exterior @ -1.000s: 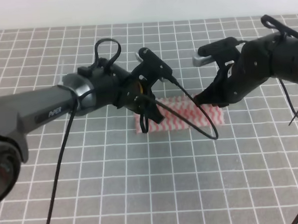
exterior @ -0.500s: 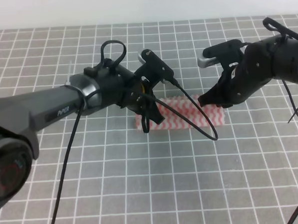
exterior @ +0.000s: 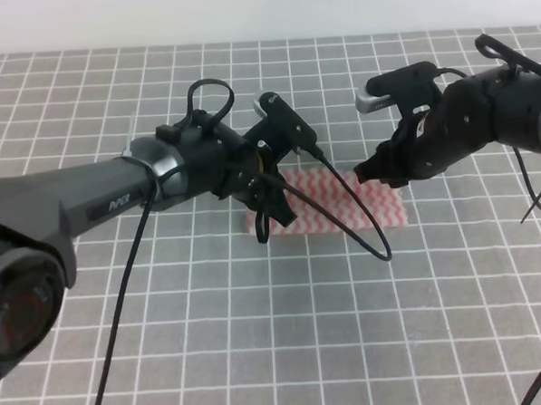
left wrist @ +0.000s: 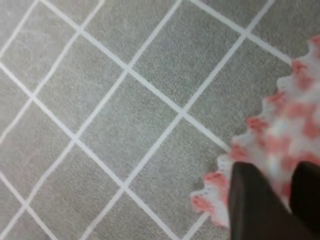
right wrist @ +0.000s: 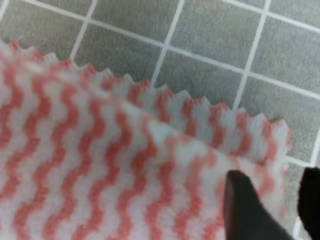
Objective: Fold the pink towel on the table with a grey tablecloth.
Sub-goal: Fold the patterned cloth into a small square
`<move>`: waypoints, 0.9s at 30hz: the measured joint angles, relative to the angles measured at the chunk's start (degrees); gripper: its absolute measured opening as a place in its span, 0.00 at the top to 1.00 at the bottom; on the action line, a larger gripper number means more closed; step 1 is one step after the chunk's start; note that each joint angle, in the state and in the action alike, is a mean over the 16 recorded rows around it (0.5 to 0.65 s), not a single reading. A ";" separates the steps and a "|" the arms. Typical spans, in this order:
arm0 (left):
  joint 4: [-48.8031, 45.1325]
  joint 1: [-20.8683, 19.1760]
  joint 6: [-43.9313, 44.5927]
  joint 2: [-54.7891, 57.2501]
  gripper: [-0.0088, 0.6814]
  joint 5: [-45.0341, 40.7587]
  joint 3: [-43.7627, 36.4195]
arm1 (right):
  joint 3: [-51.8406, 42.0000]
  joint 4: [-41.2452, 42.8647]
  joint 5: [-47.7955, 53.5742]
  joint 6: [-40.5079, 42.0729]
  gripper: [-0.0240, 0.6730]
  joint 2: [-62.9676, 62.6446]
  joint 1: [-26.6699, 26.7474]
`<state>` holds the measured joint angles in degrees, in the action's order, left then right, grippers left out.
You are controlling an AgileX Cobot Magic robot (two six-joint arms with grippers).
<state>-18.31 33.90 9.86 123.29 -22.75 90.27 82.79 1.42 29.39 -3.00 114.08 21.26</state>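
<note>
Pink towel (exterior: 330, 208): folded strip, mid grey-grid table (exterior: 260, 348).
L gripper (left wrist: 272, 205): at towel's left corner, jaws close together; grip can't tell.
R gripper (right wrist: 272, 210): at right edge, slightly apart; grip unclear.

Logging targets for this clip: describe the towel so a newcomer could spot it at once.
Find the table with a grey tablecloth, gridded with thin white lines. Between the left gripper and right gripper lies the pink towel, a folded strip. Its pink-and-white zigzag stripes and jagged edges are the only colour there.
</note>
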 joint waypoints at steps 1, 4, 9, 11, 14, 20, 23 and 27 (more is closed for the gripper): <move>-0.70 -0.10 -0.68 0.00 0.70 0.22 0.00 | 0.00 0.06 -0.10 -0.01 0.68 0.06 -0.01; -3.67 -0.54 -3.50 -0.07 0.63 0.87 -0.01 | 0.00 0.22 -0.06 -0.13 0.62 -0.06 -0.22; -9.55 -1.41 -10.34 -0.24 0.55 0.77 -0.01 | 0.00 0.18 1.64 -1.03 0.58 -0.17 -0.75; -11.44 -1.75 -13.70 -0.56 0.56 0.41 -0.02 | 0.00 -0.21 2.63 -1.41 0.58 -0.29 -0.98; -13.29 -2.04 -18.02 -1.32 0.59 -0.26 0.00 | 0.00 -1.23 4.21 -1.96 0.57 -0.29 -1.33; -10.36 -1.67 -20.37 -3.47 0.74 -2.54 -0.01 | 0.00 -3.45 6.85 -2.93 0.57 -0.29 -1.81; -4.85 -1.24 -17.97 -4.34 0.82 -4.06 -0.01 | 0.00 -4.62 7.47 -2.97 0.56 -0.35 -1.86; 3.03 -0.69 -12.50 -4.87 0.92 -5.88 -0.03 | 0.00 -5.99 7.64 -2.88 0.54 -0.35 -1.86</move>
<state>-15.28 33.21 -2.64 118.41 -28.63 90.24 82.79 -4.57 37.03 -5.88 113.74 19.40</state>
